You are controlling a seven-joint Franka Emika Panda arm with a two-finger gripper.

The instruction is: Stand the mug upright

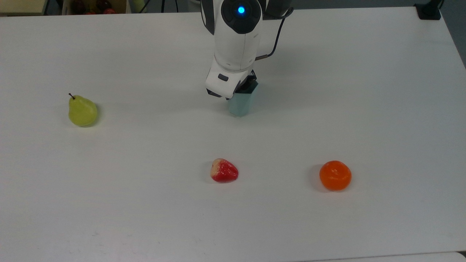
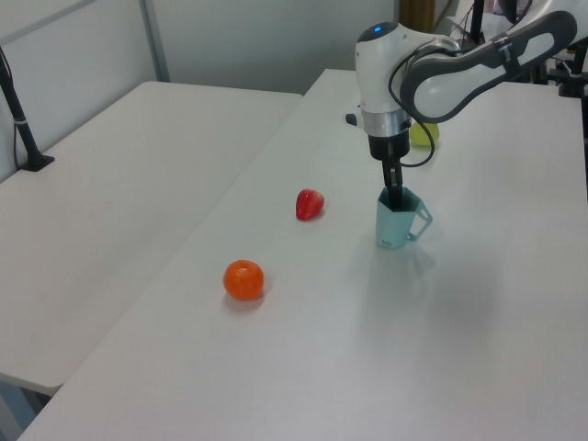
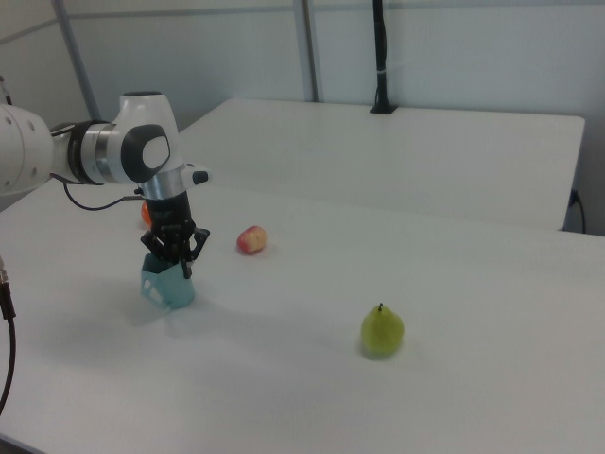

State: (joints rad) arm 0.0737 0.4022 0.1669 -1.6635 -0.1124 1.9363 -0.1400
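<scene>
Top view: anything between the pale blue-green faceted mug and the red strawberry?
Nothing: bare white table between mug and strawberry in the top view.

Arm [image 2: 459, 69] bent over, wrist vertical, gripper [image 2: 395, 197] pointing straight down, jaws clamped on mug rim

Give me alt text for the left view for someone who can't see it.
A white robot arm's gripper holds a pale blue-green mug upright on a white table. A strawberry and an orange lie nearer the left view's left.
</scene>
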